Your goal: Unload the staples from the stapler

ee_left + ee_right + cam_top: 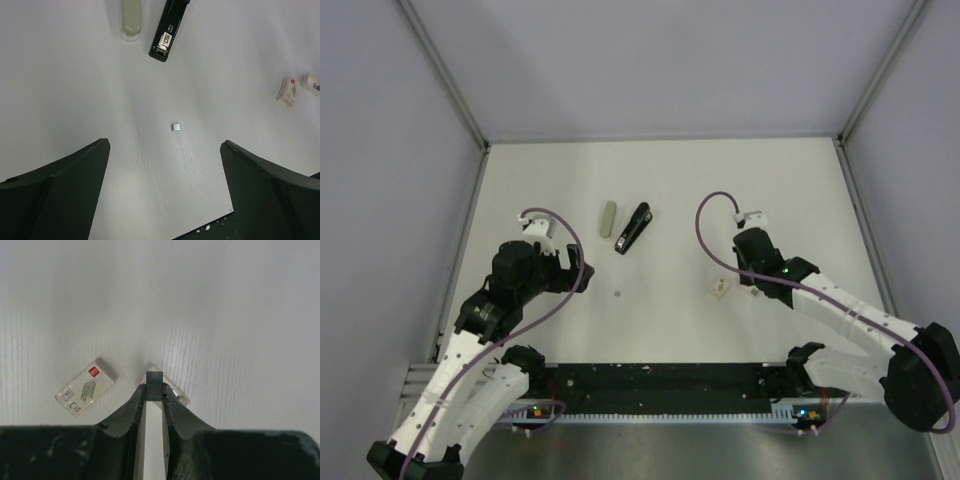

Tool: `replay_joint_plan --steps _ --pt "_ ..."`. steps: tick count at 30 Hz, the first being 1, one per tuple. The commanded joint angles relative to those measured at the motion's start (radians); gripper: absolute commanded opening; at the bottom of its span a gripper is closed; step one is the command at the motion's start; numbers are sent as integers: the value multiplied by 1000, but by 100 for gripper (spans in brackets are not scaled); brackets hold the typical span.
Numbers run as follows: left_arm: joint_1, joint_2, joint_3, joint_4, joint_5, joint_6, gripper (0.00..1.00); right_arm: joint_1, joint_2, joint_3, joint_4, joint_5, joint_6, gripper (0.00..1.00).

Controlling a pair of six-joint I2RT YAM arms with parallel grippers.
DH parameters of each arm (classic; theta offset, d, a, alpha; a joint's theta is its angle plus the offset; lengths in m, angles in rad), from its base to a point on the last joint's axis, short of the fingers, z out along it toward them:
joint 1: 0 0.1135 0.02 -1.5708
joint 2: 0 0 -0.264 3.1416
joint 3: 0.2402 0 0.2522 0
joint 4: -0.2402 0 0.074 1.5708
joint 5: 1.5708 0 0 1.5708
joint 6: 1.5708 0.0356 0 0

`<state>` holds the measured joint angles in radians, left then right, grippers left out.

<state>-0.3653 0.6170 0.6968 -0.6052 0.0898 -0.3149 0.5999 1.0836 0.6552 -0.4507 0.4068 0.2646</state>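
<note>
The black stapler [634, 228] lies closed on the white table at the middle back; it also shows in the left wrist view [169, 30] with a white label at its near end. My left gripper [572, 272] [165, 142] is open and empty, near and left of the stapler. A tiny block of staples [176, 127] lies on the table between its fingers and the stapler. My right gripper [730, 285] [155, 387] is shut on a dark grey strip of staples [155, 379], just above a small white staple box [176, 391].
A grey oblong bar [609, 218] [131, 20] lies left of the stapler. The staple box lid with a red label [85, 387] lies left of the right gripper. Both box parts [720, 290] sit centre right. Frame walls close in the table's sides.
</note>
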Motion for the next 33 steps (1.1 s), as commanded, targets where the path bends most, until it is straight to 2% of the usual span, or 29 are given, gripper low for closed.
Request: replay_joint_plan --steps 1,5,9,17,33 --pt "-4 -8 -10 44 4 7 99 -14 48 70 -107 -5 194 9" --pt "-4 -6 -8 42 2 7 99 -14 38 40 -115 -31 367 7" --pt "-4 -2 -10 41 2 7 99 -14 18 -20 -82 12 444 6" --pt "-4 4 -10 42 4 7 99 -17 9 -74 -65 70 499 5" --pt "-4 10 -8 42 4 5 99 -40 59 -100 10 73 524 8"
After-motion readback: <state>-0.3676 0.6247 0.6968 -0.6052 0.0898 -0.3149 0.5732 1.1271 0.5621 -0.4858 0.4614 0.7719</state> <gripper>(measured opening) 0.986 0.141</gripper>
